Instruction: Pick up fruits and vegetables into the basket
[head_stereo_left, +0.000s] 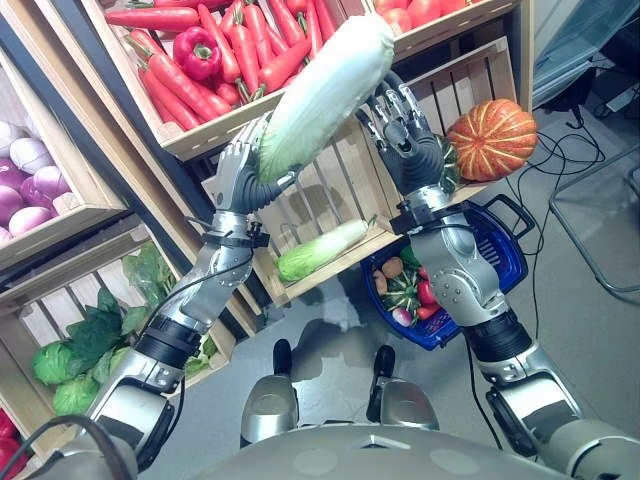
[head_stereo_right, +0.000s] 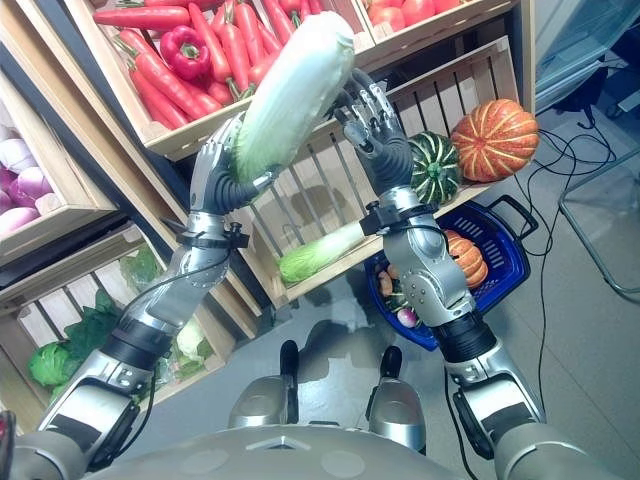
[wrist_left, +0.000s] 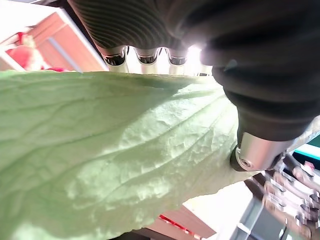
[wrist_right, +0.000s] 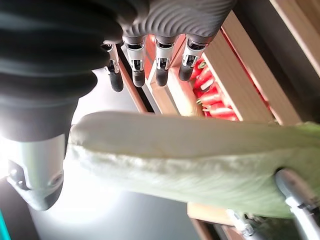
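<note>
Left eye view: the left hand (head_stereo_left: 238, 172) grips the leafy end of the cabbage (head_stereo_left: 325, 95), held high. The right hand (head_stereo_left: 400, 125), fingers loose, waits by its white end. The cabbage is long and may tip and miss the basket (head_stereo_left: 500, 262).

No readable text or labels anywhere
</note>
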